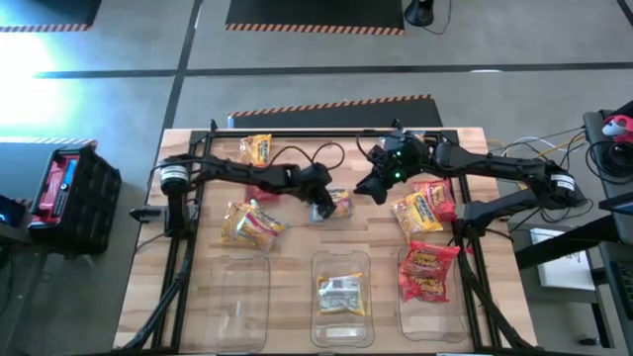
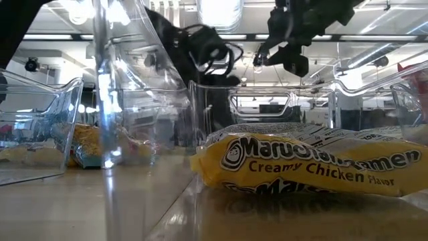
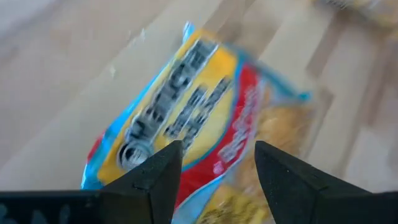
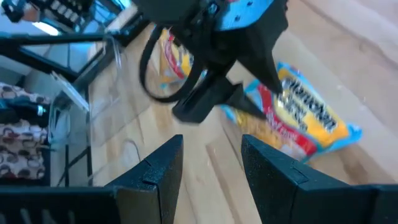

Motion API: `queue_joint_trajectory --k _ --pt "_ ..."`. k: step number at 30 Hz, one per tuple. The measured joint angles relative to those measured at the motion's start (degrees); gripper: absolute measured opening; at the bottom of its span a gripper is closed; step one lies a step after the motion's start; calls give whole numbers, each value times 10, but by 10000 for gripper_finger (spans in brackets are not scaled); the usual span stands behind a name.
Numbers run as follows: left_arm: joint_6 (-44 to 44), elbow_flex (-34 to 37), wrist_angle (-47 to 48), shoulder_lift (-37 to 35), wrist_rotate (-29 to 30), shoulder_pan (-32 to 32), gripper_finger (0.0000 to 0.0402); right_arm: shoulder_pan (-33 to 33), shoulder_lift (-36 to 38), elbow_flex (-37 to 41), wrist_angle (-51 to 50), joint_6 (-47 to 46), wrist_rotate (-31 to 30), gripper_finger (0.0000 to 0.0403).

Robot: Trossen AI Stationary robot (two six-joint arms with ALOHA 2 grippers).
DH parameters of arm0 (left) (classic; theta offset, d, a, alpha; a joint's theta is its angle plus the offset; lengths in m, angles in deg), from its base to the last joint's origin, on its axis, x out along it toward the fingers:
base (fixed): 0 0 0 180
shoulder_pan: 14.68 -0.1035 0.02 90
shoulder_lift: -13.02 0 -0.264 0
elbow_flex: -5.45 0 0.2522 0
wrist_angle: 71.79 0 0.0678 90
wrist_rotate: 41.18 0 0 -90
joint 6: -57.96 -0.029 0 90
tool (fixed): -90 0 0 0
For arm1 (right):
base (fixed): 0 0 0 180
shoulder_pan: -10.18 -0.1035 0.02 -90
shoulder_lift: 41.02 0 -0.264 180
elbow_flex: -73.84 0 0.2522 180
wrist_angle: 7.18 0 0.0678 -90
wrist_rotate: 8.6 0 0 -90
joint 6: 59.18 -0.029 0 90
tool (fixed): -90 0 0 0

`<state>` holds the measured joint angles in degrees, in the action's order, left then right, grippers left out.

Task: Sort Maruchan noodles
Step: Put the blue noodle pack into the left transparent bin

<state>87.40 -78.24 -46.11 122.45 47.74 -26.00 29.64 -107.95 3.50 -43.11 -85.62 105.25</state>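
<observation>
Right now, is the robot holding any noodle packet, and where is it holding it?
No. The left tool is open above a blue-edged packet in the table's middle, and the right tool is open with nothing between its fingers.

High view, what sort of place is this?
Probably a robotics lab or workshop: grey concrete floor with hazard-striped mats, a wooden table carrying two arms, and loose cables.

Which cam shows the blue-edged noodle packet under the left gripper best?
Right wrist view: the blue-edged packet lies whole beside the left gripper. Left wrist view shows it close but blurred. High view shows it small, partly covered. Low view: can't tell.
</observation>
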Motion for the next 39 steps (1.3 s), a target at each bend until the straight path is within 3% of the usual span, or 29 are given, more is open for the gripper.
queue_joint_trajectory --k 7,18,30,39 --pt "-33 -49 114 -4 1 4 185 24 0 0 11 -14 -1 153" --pt "-1 -24 113 -5 16 47 185 22 -18 0 20 -82 -13 153" --pt "-51 3 96 -6 48 48 185 22 -128 16 -7 -88 -8 153" --pt "-45 5 90 37 53 49 185 23 -183 16 11 -57 52 153"
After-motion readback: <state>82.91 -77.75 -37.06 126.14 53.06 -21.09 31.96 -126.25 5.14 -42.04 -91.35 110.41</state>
